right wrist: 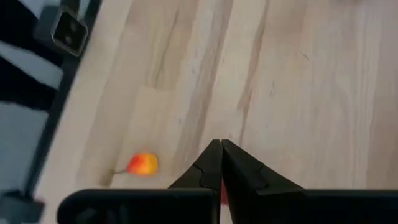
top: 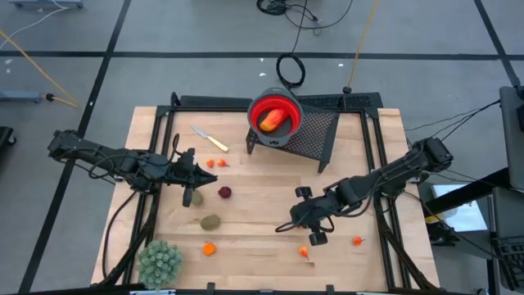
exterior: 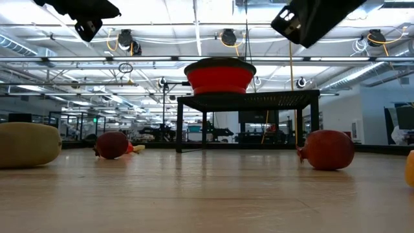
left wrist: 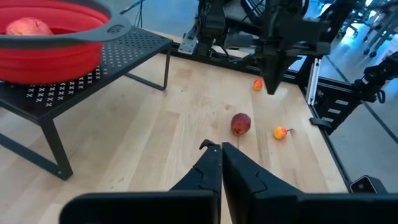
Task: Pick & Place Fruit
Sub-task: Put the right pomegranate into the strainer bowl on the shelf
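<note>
- One red-orange fruit [top: 272, 120] already lies in the red bowl [top: 286, 105], which stands on a black mesh stand [top: 315, 135] at the table's [top: 262, 246] far edge.
- The rest lie loose: a dark red fruit [top: 224, 192] and two kiwis [top: 211, 221] left of centre, small orange pieces [top: 210, 248] along the near edge.
- Left gripper [top: 193, 170] hangs over the left half, jaws pressed shut on nothing.
- Right gripper [top: 282, 227] hangs well above the near half, jaws likewise shut and empty.
- Judged step: between picks. Next, one gripper must open, descend over a fruit and close.
</note>
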Motion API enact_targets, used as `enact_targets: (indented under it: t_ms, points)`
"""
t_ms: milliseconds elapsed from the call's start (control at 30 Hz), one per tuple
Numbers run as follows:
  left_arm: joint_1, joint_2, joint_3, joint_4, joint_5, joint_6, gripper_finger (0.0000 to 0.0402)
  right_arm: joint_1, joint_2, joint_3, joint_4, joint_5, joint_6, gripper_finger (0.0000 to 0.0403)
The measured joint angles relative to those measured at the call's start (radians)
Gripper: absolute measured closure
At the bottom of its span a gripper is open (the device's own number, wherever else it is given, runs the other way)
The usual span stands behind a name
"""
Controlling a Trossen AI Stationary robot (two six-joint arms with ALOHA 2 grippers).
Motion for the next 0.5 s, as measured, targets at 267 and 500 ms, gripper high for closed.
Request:
enact_targets:
  t_ms: [267,500]
  points:
    - [0.0,0.0,0.0,0.0,0.001,-0.001,0.0384,0.0,0.0,-0.006,-0.04,0.0,-0.032,0.0369]
    - [0.0,0.0,0.0,0.001,0.0,-0.002,0.038,-0.001,0.0,-0.034,-0.014,0.001,-0.043,0.0289]
